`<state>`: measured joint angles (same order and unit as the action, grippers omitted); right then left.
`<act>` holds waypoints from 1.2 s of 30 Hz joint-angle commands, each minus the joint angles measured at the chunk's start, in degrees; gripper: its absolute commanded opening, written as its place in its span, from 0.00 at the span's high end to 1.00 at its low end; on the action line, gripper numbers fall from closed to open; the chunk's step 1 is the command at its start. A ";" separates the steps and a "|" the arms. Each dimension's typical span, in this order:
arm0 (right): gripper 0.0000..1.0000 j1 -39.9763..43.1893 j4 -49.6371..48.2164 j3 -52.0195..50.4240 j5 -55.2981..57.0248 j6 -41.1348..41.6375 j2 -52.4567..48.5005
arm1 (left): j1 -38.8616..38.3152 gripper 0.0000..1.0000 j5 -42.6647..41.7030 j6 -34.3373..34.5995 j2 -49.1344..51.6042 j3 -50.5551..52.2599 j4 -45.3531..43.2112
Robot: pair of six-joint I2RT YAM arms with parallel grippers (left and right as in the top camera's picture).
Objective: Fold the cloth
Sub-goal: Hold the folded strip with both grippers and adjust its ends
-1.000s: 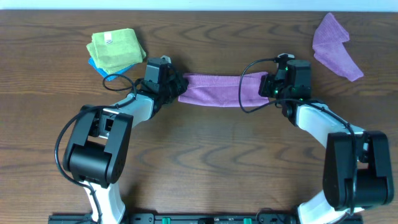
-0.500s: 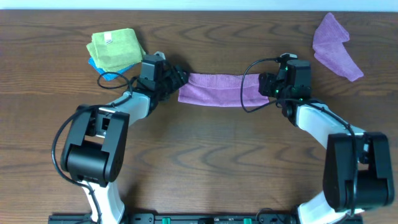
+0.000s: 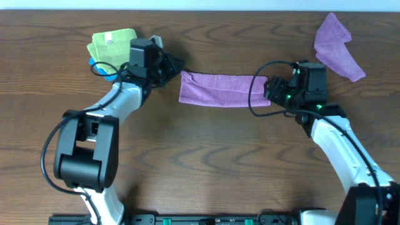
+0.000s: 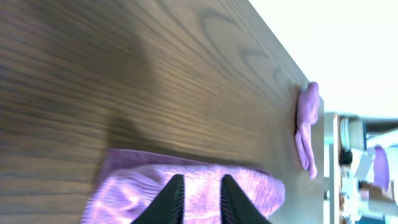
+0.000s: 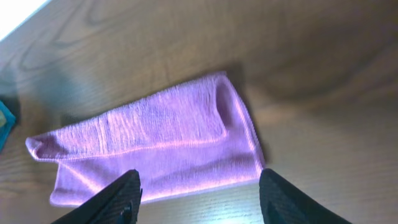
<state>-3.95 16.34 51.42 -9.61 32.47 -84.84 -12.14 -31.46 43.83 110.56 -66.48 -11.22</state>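
The cloth (image 3: 219, 89) lies on the table as a long pinkish-purple strip, folded lengthwise. My left gripper (image 3: 175, 64) hovers just off its upper left corner, apart from it. In the left wrist view the cloth (image 4: 134, 186) shows beyond the left gripper (image 4: 200, 190), whose fingers stand a narrow gap apart with nothing between them. My right gripper (image 3: 269, 90) sits at the strip's right end. It stands wide open (image 5: 200, 190) and empty, and the cloth's (image 5: 155, 143) near edge lies ahead of it on the wood.
A lime-green cloth (image 3: 112, 47) with a white label lies on something blue (image 3: 103, 70) at the back left, close behind my left wrist. A bluer lavender cloth (image 3: 336, 45) is crumpled at the back right; it also shows far off in the left wrist view (image 4: 306, 124).
Both grippers have let go of the cloth's ends. The left one has drawn back up and left towards the green cloth, the right one has opened and backed off to the right.
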 commanded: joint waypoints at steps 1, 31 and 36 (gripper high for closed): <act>0.37 -0.52 1.05 -1.31 -2.69 7.87 0.50 | -2.67 0.81 2.82 0.09 -1.31 -1.05 1.27; 0.35 -0.52 -17.64 -17.35 -4.09 18.99 -0.42 | -8.17 0.79 18.56 -3.58 4.48 -1.05 7.65; 0.35 -0.52 -20.92 -17.35 -4.13 19.41 -3.87 | -8.52 0.79 18.58 -3.61 4.52 -1.03 8.24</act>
<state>-3.95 -3.84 34.39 -14.55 50.92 -86.56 -20.38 -14.11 41.50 114.34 -66.59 -3.27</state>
